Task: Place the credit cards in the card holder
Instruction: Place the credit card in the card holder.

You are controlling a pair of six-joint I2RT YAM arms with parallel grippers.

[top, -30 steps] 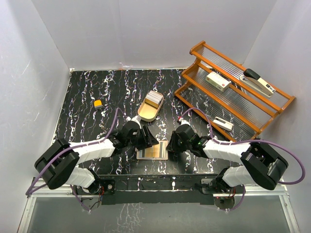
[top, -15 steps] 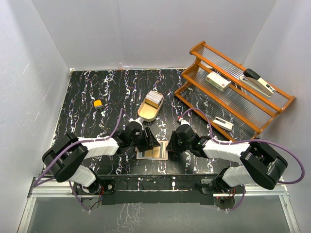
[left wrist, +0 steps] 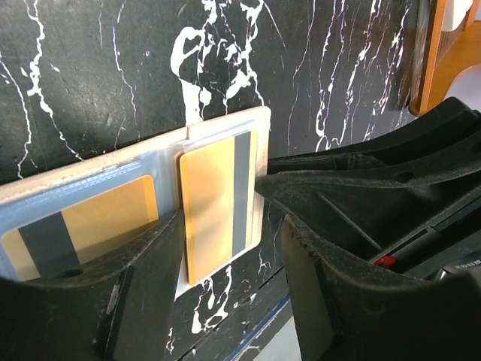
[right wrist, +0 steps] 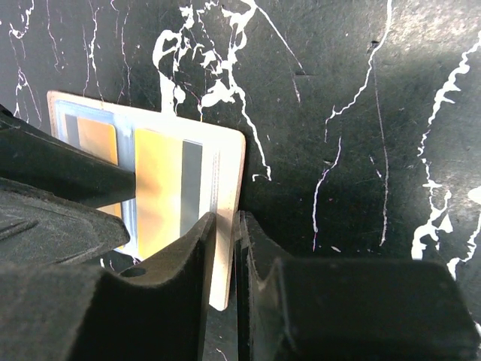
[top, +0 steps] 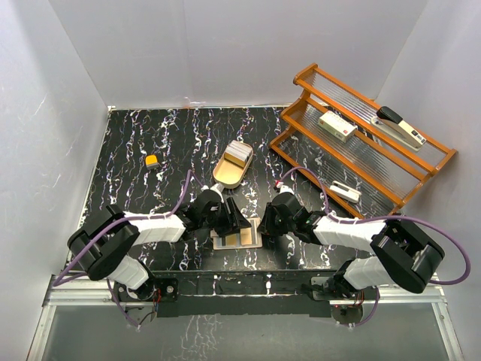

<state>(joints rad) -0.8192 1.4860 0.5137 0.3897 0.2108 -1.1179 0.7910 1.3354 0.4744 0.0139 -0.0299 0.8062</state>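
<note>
1. Black marble-look table (top: 135,135) with white veins, closed in by pale walls. A wooden rack (top: 361,143) at the right rear carries a stapler (top: 400,126) and a white box (top: 337,125).
2. The card holder (top: 237,239) lies open and flat near the front edge, between the two arms.
3. Its clear sleeves hold a left-hand card (left wrist: 90,218) and a right-hand card (left wrist: 214,188), each gold with a dark stripe.
4. The left gripper (left wrist: 222,218) is low over the holder with its jaws apart, one finger on each side of the right-hand card (I cannot tell if either finger touches it).
5. The right gripper (right wrist: 225,218) is pinched almost closed on the holder's right edge, which runs up between its fingers.
6. Further back, a gold oval tray (top: 222,177) holds a stack of credit cards (top: 239,153), pale in colour.
7. A small orange object (top: 152,160) sits well apart on the left.
</note>
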